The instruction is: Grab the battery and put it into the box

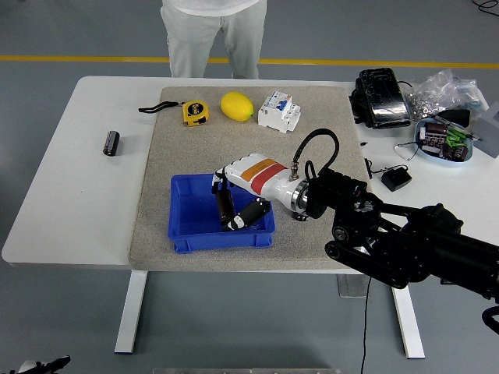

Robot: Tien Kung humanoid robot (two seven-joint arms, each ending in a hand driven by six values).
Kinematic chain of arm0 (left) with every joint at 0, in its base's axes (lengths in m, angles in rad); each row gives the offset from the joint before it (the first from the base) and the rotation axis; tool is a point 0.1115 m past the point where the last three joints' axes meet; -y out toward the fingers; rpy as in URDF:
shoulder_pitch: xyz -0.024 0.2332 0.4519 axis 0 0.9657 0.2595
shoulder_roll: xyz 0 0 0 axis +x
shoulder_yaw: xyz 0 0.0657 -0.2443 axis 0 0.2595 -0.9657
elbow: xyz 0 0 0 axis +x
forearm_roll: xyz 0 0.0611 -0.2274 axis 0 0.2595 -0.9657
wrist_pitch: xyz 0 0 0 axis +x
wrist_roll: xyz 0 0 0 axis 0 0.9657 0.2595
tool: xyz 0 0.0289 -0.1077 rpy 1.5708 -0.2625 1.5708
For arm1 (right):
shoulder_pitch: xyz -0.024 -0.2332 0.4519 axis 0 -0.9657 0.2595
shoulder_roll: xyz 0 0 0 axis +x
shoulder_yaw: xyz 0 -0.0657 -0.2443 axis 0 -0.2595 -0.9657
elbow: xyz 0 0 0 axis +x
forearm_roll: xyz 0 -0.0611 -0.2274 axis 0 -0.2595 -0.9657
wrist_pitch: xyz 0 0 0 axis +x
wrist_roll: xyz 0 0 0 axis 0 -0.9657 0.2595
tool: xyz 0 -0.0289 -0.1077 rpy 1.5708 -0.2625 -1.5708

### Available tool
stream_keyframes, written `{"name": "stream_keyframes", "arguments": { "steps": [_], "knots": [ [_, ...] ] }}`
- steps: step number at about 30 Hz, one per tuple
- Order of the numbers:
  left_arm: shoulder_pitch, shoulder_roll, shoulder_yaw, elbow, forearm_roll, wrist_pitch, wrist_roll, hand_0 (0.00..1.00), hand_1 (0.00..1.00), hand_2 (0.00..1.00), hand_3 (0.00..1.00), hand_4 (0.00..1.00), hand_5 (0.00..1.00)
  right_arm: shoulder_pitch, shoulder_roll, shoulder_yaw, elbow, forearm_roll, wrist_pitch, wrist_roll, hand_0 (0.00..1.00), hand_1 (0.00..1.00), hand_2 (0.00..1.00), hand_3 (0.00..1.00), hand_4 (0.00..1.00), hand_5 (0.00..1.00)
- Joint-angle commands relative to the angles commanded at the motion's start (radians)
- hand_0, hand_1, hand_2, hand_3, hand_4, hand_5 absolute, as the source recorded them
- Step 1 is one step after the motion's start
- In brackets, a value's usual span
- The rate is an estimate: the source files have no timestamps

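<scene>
My right hand [231,204] reaches from the right over the blue box [187,226] on the grey mat [234,140]. Its fingers are curled around a dark cylindrical battery [224,204], held nearly upright inside the box's right half. I cannot tell whether the battery touches the box floor. A second dark battery [111,142] lies on the bare white table at the far left. My wrist hides the mat just right of the box. My left gripper just shows at the bottom-left corner of the view.
A yellow tape measure [193,112], a lemon [236,106] and a white circuit breaker [279,111] sit along the mat's far edge. A black pack [381,97], a bag of parts and a dish of clutter [444,140] crowd the table's right. A person [214,35] stands at the far side.
</scene>
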Motion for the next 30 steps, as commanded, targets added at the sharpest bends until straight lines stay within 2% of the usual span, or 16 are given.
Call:
{"name": "stream_keyframes", "arguments": {
  "steps": [4,5,12,16,17,21,23,30],
  "knots": [
    [0.001,0.000,-0.006,0.000,0.012,0.000,0.004,0.684,0.633,0.706,0.612,0.628,0.486,0.004,-0.001,0.011,-0.001,0.002,0.011,0.014,0.705,0.693,0.730,0.792,0.998,0.296],
    [0.001,0.000,-0.007,0.000,0.015,-0.001,0.005,0.684,0.631,0.707,0.612,0.628,0.484,0.004,-0.001,0.014,-0.002,0.003,0.011,0.016,0.771,0.757,0.786,0.824,0.998,0.300],
    [-0.001,0.000,-0.007,0.000,0.016,-0.002,0.006,0.683,0.629,0.706,0.611,0.628,0.482,0.004,-0.021,0.055,0.006,-0.003,0.001,0.025,0.759,0.747,0.781,0.818,0.998,0.307],
    [-0.001,0.001,-0.001,0.002,0.005,-0.001,0.002,0.683,0.629,0.706,0.611,0.628,0.482,0.001,-0.068,0.140,0.019,-0.024,-0.003,0.014,0.759,0.747,0.781,0.818,0.998,0.307],
    [-0.001,0.002,-0.001,0.002,0.004,-0.001,0.001,0.684,0.627,0.700,0.610,0.627,0.482,-0.001,-0.080,0.160,0.019,-0.028,-0.003,0.010,0.674,0.692,0.738,0.788,0.998,0.321],
    [0.002,0.003,-0.001,0.004,0.001,-0.001,-0.001,0.684,0.627,0.700,0.610,0.627,0.482,-0.017,-0.122,0.242,0.003,-0.039,-0.012,-0.004,0.674,0.692,0.738,0.788,0.998,0.321],
    [0.002,0.003,-0.001,0.004,0.001,-0.001,0.000,0.684,0.624,0.705,0.610,0.627,0.482,-0.030,-0.137,0.267,-0.007,-0.039,-0.018,-0.006,0.643,0.676,0.726,0.763,0.998,0.326],
    [0.003,-0.001,-0.001,0.004,0.001,-0.002,0.002,0.684,0.629,0.706,0.610,0.627,0.482,-0.119,-0.180,0.300,-0.026,-0.053,-0.023,-0.001,0.637,0.668,0.724,0.763,0.998,0.325]
  ]
}}
